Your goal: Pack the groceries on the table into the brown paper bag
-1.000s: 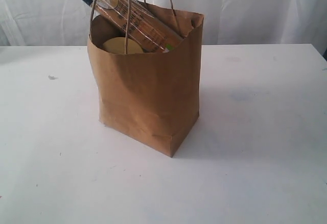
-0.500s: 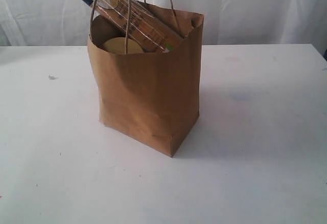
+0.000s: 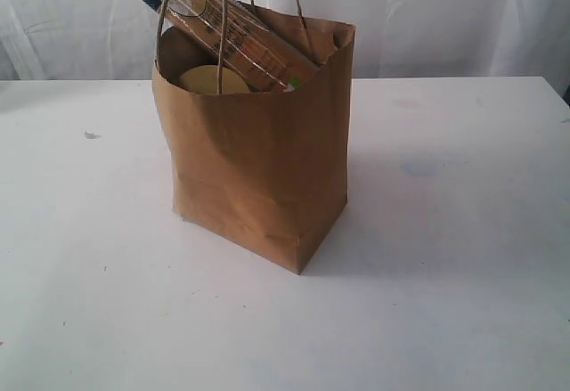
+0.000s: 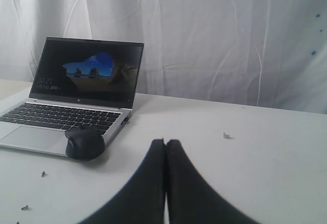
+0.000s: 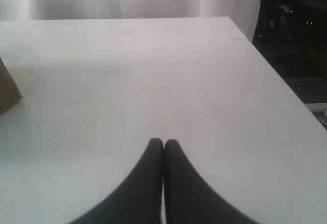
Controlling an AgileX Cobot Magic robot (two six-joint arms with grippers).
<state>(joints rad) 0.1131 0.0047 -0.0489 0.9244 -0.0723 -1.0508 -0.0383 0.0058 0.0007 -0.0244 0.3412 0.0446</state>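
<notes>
Creased brown paper bag [image 3: 258, 177] standing on matte white table [image 3: 445, 231].
Glossy spaghetti pack [image 3: 227, 26] is leaning near round gold lid [image 3: 212, 80]; left gripper [image 4: 165, 142] and right gripper [image 5: 163, 142] are pressing tapered fingers together, empty.

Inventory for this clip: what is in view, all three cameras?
brown paper bag: one, kraft brown, upright mid-table
spaghetti pack: one, clear, dark blue end, leaning out of the bag's top
gold lid: one, pale gold, inside the bag's mouth
table: one, white, under everything
curtain: one, white, behind the table
laptop: one, silver, open, on the table, left wrist view
mouse: one, black, by the laptop's corner
left gripper: one, black, shut, empty
right gripper: one, black, shut, empty
</notes>
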